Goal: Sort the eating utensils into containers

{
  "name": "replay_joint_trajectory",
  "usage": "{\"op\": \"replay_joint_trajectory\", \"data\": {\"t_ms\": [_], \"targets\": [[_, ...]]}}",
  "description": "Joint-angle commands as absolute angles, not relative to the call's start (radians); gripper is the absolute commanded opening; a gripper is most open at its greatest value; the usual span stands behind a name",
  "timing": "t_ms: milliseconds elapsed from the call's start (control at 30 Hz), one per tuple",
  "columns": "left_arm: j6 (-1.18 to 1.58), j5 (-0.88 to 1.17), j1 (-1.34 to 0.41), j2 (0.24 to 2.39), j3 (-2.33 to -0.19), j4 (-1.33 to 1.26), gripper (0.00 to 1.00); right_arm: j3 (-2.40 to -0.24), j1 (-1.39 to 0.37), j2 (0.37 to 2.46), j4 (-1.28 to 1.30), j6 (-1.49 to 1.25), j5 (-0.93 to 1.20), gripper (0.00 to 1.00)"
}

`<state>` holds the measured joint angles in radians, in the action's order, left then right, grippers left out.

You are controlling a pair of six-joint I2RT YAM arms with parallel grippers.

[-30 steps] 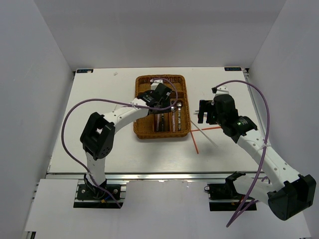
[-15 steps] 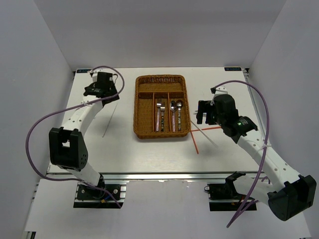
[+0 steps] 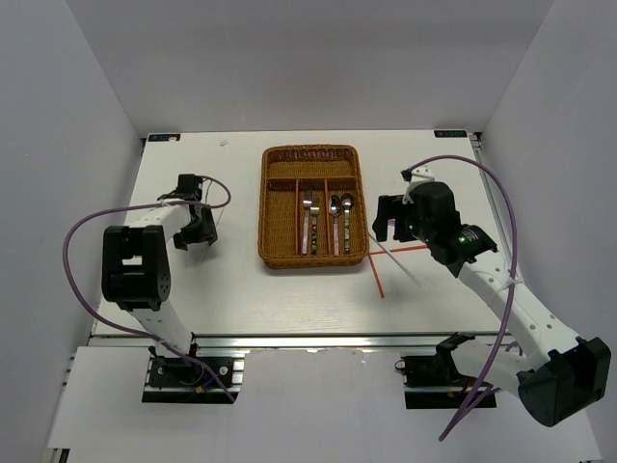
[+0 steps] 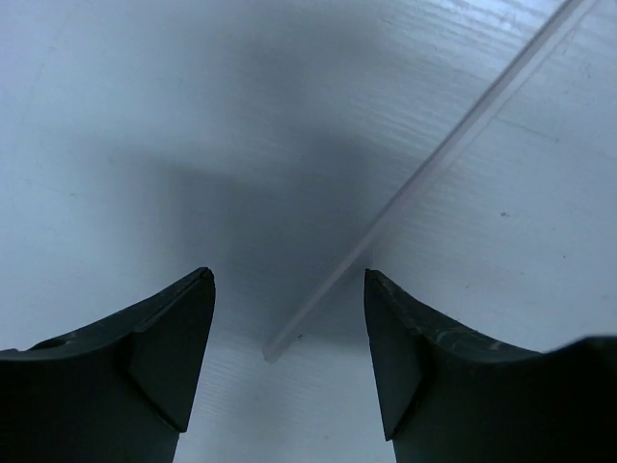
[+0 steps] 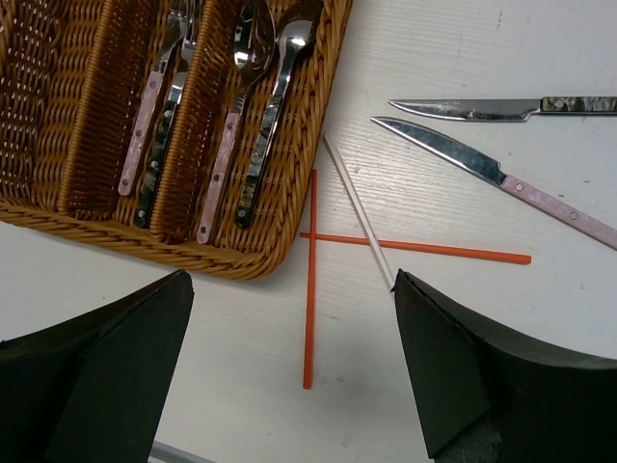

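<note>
The brown wicker tray holds forks and spoons, some pink-handled, in its narrow sections. My left gripper is open low over the table left of the tray. In the left wrist view its jaws straddle the end of a white chopstick lying flat. My right gripper is open and empty, hovering right of the tray. Below it lie two crossed red chopsticks and another white chopstick.
Two table knives, one pink-handled, lie right of the tray's corner. White walls enclose the table on three sides. The tray's wide section is at the far end.
My left arm left the tray, swung out to the far left, then came down over the white chopstick on the left. My right gripper shifted slightly left.
</note>
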<state>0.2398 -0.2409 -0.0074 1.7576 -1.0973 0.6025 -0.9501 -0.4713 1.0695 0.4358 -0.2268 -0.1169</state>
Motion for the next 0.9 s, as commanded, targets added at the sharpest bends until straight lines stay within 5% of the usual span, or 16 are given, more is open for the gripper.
{"op": "replay_joint_trajectory", "data": {"t_ms": [0,233,267,467,567,867], "targets": [[0.222,-0.144,-0.008,1.739,-1.091,0.566,0.72,-0.939,-0.466,1.06,0.383,-0.209,-0.087,0.89],[0.232,-0.121,-0.008,1.825,-1.081,0.571,0.5,-0.936,-0.466,1.055,0.38,-0.207,-0.084,0.89],[0.233,-0.123,-0.008,1.835,-1.084,0.574,0.37,-0.939,-0.468,1.054,0.382,-0.206,-0.086,0.89],[0.244,-0.13,-0.008,1.894,-1.085,0.58,0.21,-0.936,-0.466,1.045,0.385,-0.206,-0.089,0.89],[0.258,-0.114,-0.008,1.939,-1.101,0.595,0.02,-0.936,-0.466,1.042,0.387,-0.204,-0.092,0.89],[0.337,-0.248,-0.123,1.821,-1.166,0.644,0.0,-0.939,-0.466,1.04,0.394,-0.202,-0.112,0.89]]}}
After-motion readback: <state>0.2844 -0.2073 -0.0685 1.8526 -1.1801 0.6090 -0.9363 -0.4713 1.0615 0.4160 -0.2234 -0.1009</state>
